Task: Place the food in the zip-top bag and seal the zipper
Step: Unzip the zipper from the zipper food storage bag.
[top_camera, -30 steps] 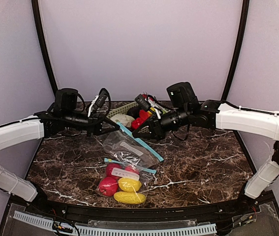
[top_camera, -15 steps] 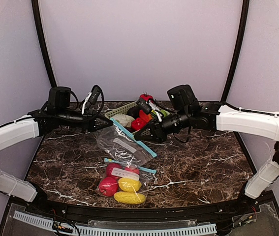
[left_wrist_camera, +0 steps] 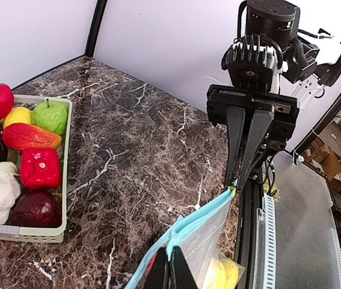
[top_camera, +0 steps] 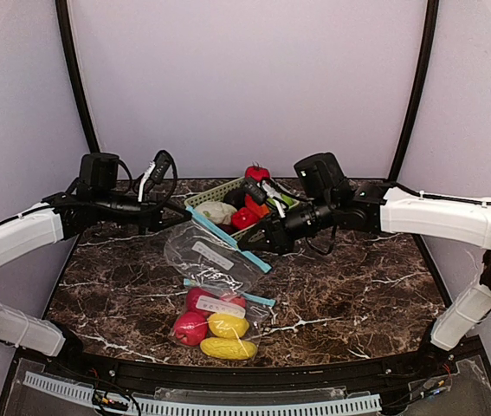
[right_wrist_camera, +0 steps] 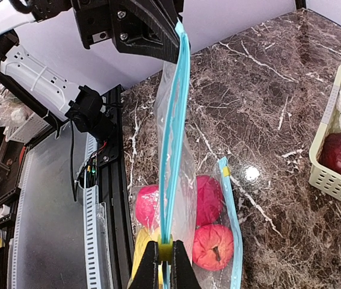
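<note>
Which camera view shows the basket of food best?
Left wrist: the food in the basket shows piece by piece. The top view hides part behind the right arm; right wrist catches only a corner.

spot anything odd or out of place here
The zip-top bag stretched between the left gripper and right gripper looks empty with its zipper pulled flat, while food sits unbagged in the basket.

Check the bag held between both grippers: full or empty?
Empty: the held bag hangs flat and clear; fruit lies in another bag.

left hand (top_camera: 180,211), bag (top_camera: 212,257) shifted leftward
</note>
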Controlling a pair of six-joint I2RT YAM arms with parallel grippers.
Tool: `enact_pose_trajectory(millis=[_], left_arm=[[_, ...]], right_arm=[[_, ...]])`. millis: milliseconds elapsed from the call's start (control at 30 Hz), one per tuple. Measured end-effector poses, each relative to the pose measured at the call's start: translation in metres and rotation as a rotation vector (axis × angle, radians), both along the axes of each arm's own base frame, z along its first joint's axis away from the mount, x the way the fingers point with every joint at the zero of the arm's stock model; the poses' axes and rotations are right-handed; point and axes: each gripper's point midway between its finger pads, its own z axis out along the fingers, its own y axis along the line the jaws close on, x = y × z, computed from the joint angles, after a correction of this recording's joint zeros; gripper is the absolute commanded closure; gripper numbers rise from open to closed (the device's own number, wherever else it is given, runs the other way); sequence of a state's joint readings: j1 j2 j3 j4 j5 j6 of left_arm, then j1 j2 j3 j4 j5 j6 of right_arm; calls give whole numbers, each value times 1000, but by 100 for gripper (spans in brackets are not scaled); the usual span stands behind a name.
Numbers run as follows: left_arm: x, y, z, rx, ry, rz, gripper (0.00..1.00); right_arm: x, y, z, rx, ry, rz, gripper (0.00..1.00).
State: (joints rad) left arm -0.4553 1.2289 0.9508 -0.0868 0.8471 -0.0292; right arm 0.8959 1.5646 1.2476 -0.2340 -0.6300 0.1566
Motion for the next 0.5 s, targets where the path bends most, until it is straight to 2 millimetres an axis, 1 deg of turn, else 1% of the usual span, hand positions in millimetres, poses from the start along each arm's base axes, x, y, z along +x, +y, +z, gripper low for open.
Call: enact_pose_trajectory(millis=[300,500], left_arm=[[4,9,7,0,-28,34,99],[7,16,9,4,-36,63,99]], right_arm=[[0,-1,-2,-5,6,-2,100],[-1,-3,-7,-17,13,-5,100]])
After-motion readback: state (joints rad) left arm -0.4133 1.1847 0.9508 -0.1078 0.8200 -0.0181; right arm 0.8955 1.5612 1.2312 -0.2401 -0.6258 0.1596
